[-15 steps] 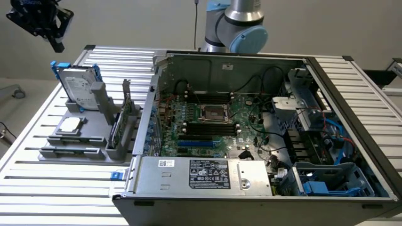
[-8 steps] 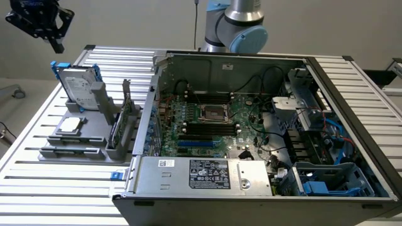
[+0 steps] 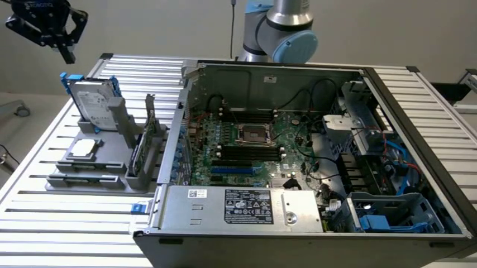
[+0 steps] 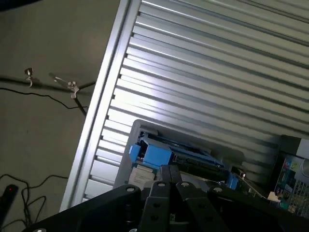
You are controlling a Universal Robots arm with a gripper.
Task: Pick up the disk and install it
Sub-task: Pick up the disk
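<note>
The disk (image 3: 95, 103) stands upright in a grey holder (image 3: 89, 167) on the slatted table, at the exterior view's left; it is silver-grey with a white label and a blue carrier. My gripper (image 3: 67, 54) hangs above and beyond it, apart from it, near the table's far corner. In the wrist view the disk's blue carrier edge (image 4: 157, 154) lies just past my gripper (image 4: 170, 170), whose fingers are pressed together with nothing between them.
An open computer case (image 3: 276, 72) fills the table's middle and the exterior view's right, with a grey box bearing a sticker (image 3: 246, 206) at its front and a blue cage (image 3: 395, 215) in its corner. A small square chip (image 3: 84, 147) lies on the holder. Cables (image 4: 29, 92) run over the floor beyond the table edge.
</note>
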